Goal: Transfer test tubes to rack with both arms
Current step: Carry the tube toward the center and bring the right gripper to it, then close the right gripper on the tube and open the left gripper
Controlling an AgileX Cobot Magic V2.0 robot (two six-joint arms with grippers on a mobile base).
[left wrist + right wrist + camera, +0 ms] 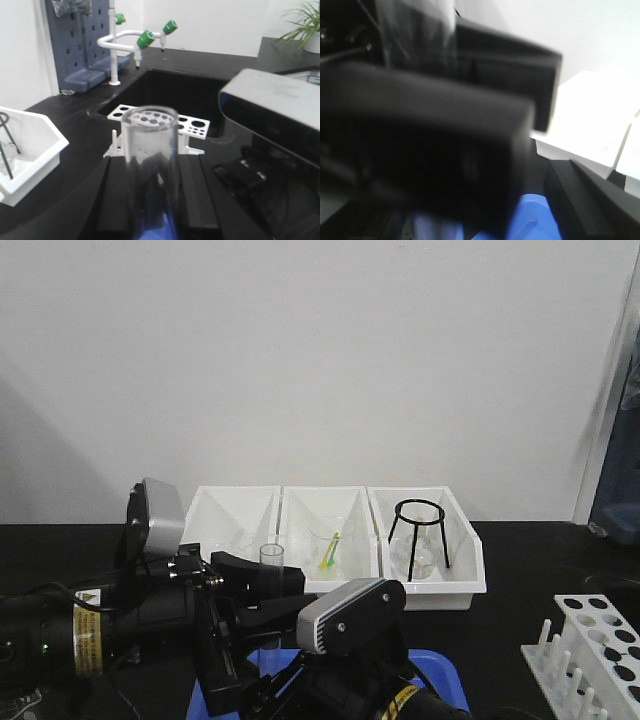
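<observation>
Currently one test tube (150, 131) stands upright, open end up, in the left gripper (152, 162), a black finger pressed against each side, so that claw is pinching the tube. Blue shows through the glass at its lower end. In the front view the same tube sits just in front of the white bins (300, 502), over the far edge of the blue tray (445, 678).

The rack (598, 648) is on the black counter (510, 625) at far right, well apart from the tube. From the left wrist view it lies beyond the tube, right at the edge of the sink (165, 90), with a white faucet (120, 42) with green knobs behind.

The right arm (350, 618) sits close beside the left gripper, its grey housing just right of the tube. The right gripper (530, 190) is spread open.

The right bin holds a black wire tripod (418, 535), and the middle bin a yellow-green stick (330, 550).
</observation>
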